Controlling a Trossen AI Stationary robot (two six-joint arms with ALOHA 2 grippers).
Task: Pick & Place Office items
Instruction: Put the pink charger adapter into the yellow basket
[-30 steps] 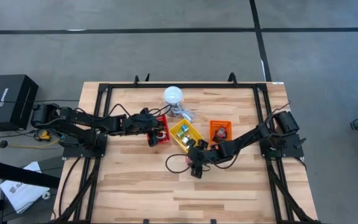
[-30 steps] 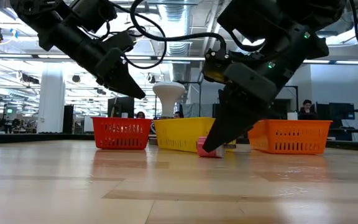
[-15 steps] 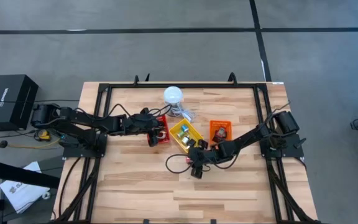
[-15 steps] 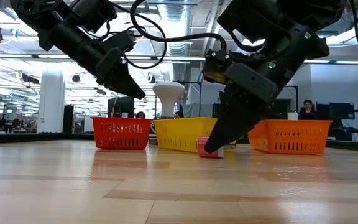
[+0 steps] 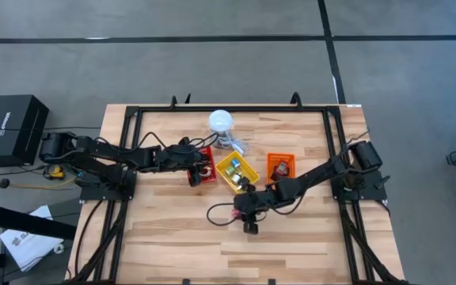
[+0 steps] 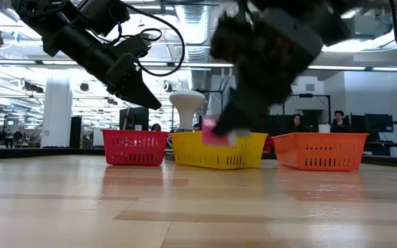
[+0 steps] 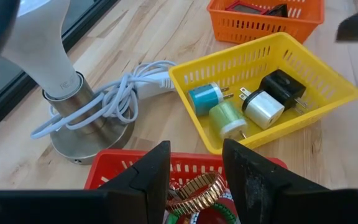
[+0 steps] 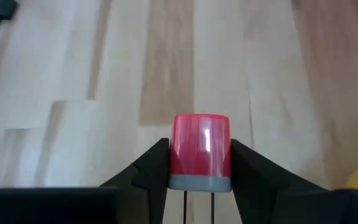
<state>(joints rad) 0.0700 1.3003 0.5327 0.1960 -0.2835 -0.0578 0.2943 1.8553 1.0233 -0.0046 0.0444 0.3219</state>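
High view: The wooden bench (image 5: 172, 245) fills the centre of the frame. The left arm reaches in from the left edge, and the left gripper (image 5: 199, 176) sits over the red tray (image 5: 207, 155), just left of centre. The yellow tray (image 5: 237, 172) lies at centre, and the orange tray (image 5: 280, 166) is to its right. A white cylinder (image 5: 221, 121) with a cable stands above the trays. The right arm extends from the right edge, with the right gripper (image 5: 248, 224) below the yellow tray, over bare bench.

Low view: The left gripper (image 6: 145, 96) hangs at upper left, above the red tray (image 6: 135, 147). The right gripper (image 6: 219, 131), blurred, is at centre in front of the yellow tray (image 6: 219, 149) and carries a pink-red piece (image 6: 214, 132) clear of the bench surface. The orange tray (image 6: 320, 150) stands at right.

Left wrist view: The left gripper (image 7: 196, 171) is at the lower centre, fingers apart and holding nothing, over the red tray (image 7: 114, 171), where a gold band (image 7: 194, 188) lies. The yellow tray (image 7: 328, 84) holds a blue plug (image 7: 206, 97), a green plug (image 7: 225, 118), a white plug (image 7: 263, 109) and a black plug (image 7: 283, 88).

Right wrist view: The right gripper (image 8: 200, 163) is clamped on a red plug (image 8: 201, 151) with a grey base, at lower centre, one finger on each side. The bench (image 8: 73, 81) lies behind it.
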